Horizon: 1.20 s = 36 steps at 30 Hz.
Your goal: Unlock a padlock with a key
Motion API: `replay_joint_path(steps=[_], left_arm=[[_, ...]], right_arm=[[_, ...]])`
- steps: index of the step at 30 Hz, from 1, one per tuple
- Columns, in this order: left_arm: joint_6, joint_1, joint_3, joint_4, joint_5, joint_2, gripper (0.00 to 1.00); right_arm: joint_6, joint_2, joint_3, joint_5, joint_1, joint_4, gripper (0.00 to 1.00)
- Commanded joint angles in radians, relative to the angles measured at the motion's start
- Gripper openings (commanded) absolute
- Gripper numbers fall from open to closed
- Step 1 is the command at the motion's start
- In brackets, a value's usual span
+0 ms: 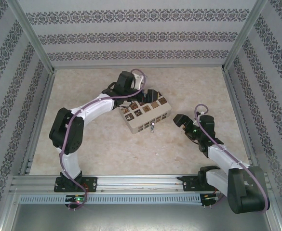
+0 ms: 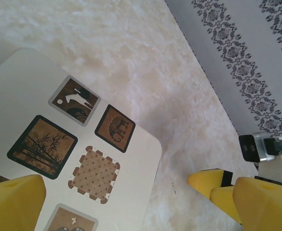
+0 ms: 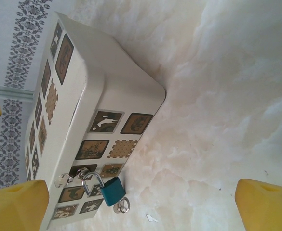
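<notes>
The teal padlock (image 3: 114, 191) hangs by its thin silvery shackle from a metal hasp on the front of the cream box (image 3: 90, 91); from above it is a small speck (image 1: 152, 127) at the box's near side. The silvery key (image 3: 122, 207) sits at the bottom of the padlock's body, apparently in the keyhole. My right gripper (image 3: 141, 211) is open and wide, a short way to the right of the padlock (image 1: 179, 120), touching nothing. My left gripper (image 2: 126, 202) is open above the box's far corner (image 1: 149, 96), one yellow finger over the lid (image 2: 136, 159), the other beside it.
The box (image 1: 144, 114) lies tilted near the middle of the pale marbled table (image 1: 97, 144). A small white fleck (image 3: 152, 218) lies on the table near the padlock. Patterned walls (image 1: 131, 33) and metal rails close in the table on three sides.
</notes>
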Motion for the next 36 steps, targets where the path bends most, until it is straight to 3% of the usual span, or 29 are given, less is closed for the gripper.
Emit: replay_joint_path(steps=[1,19,29,36], left_arm=[[0.014,-0.013,0.033,-0.027,0.043,0.026,0.99],[-0.019,-0.013,-0.084,-0.026,0.042,0.044,1.00],[-0.043,-0.013,-0.108,-0.040,0.021,0.050,1.00],[-0.055,-0.012,-0.123,-0.034,0.020,0.045,1.00]], right_arm=[[-0.026,0.007,0.010,-0.024,-0.009,-0.003,0.99],[-0.040,0.117,0.066,-0.149,-0.006,0.051,0.98],[-0.034,0.227,0.066,-0.323,0.020,0.329,0.98],[-0.067,0.331,0.108,-0.329,0.119,0.427,0.94]])
